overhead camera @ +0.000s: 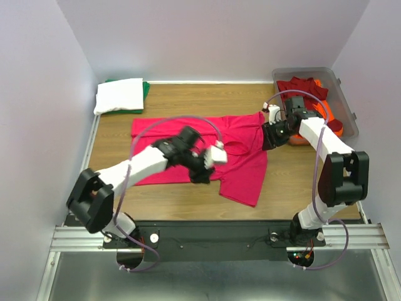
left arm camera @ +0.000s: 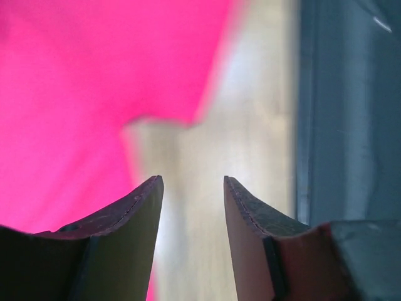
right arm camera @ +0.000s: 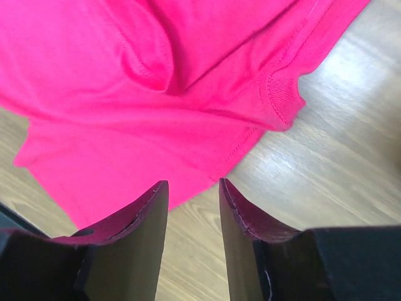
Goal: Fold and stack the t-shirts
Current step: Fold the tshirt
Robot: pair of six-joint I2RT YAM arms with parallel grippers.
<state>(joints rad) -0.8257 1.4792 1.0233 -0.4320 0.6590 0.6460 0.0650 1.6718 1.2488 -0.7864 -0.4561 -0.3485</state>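
Pink-red tee (overhead camera: 244, 169): it's lying mid-table (overhead camera: 294, 182), rumpled round the collar, w/ its far side already folded in.
L gripper (left arm camera: 191, 182): you're hovering it w/ jaws spread and nothing btwn them. Bare wood is showing below the gap and the tee's edge is just to one side. The wrist view is blurry, so I can't tell if it's touching cloth.
R gripper (right arm camera: 191, 185): jaws are spread here too and are pinching nothing. You're hanging it just beside the tee's hem by the collar end, over bare wood.
Done so far: a white tee (overhead camera: 119, 94) is sitting folded on top of a green tee (overhead camera: 146, 91) at the far L corner. I'm reading that as the stack, approx 2 pcs.
Left to do: you're looking at the rest of the fold of the pink-red one, then putting it on that stack.
Waiting: a dark red tee (overhead camera: 301, 84) and an orange tee (overhead camera: 332, 113) are lying bunched in the clear bin (overhead camera: 348, 110) at far R, unfolded.
Progress: I'm judging you under halfway.
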